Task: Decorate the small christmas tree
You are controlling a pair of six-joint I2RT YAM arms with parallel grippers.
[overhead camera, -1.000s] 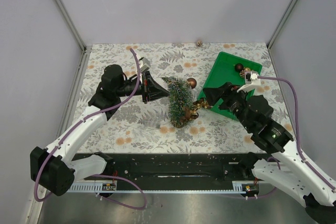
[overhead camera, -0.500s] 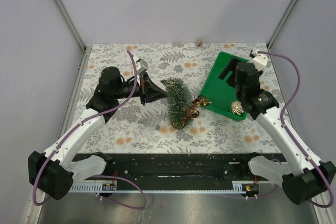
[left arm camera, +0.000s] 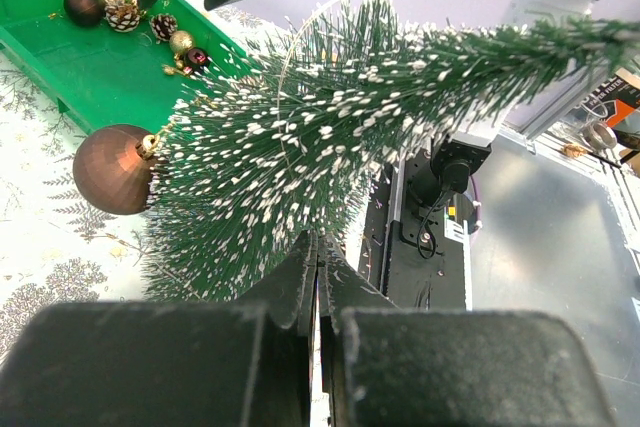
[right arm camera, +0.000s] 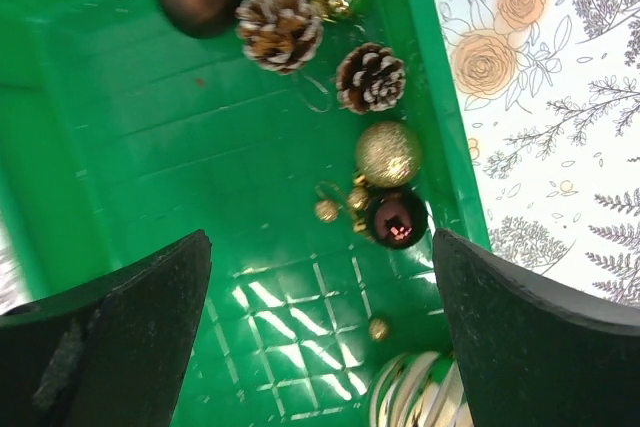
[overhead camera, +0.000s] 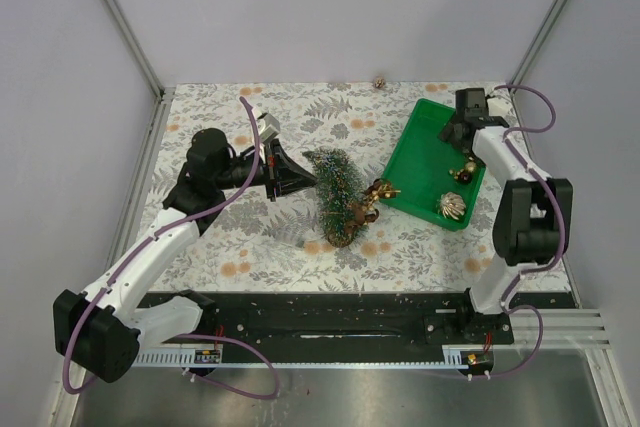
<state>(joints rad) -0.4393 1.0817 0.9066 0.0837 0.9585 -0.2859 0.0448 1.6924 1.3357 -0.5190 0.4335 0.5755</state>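
Dark green frosted small christmas tree (overhead camera: 338, 197) leans on the table (overhead camera: 250, 237) just left of the green plastic tray (overhead camera: 420, 162). Left gripper (left arm camera: 318, 247) jaws pinch its bristles; right gripper (right arm camera: 320, 239) jaws hang spread above that tray.

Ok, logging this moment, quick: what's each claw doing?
Left claw: closed on the tree.
Right claw: open, empty, over the tray.

No legible text, brand or number; orange-black label (left arm camera: 620, 109) too blurred to read.
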